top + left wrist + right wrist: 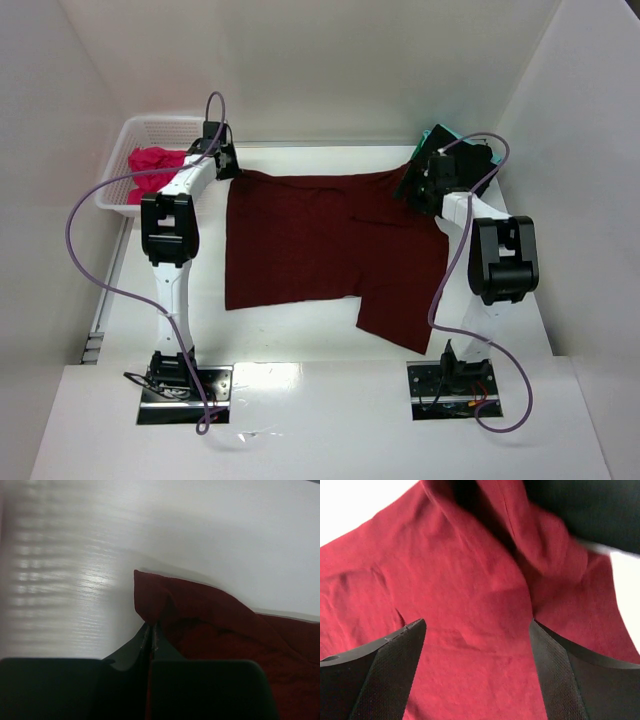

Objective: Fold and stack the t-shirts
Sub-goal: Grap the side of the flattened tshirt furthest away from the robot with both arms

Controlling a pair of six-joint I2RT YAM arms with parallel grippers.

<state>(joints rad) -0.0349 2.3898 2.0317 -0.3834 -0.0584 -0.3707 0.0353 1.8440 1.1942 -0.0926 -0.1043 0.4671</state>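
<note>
The left gripper (151, 628) was pinched shut on the far left corner of the maroon shirt (320, 250). The right gripper (477, 625) stood wide open, holding nothing, over its far right corner. The shirt lay spread on the table (300, 352) between the arms.

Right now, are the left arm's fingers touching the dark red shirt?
Touching. The left wrist view shows the left fingers closed together, with a corner of the maroon t-shirt pinched between them and pulled up off the table.
</note>
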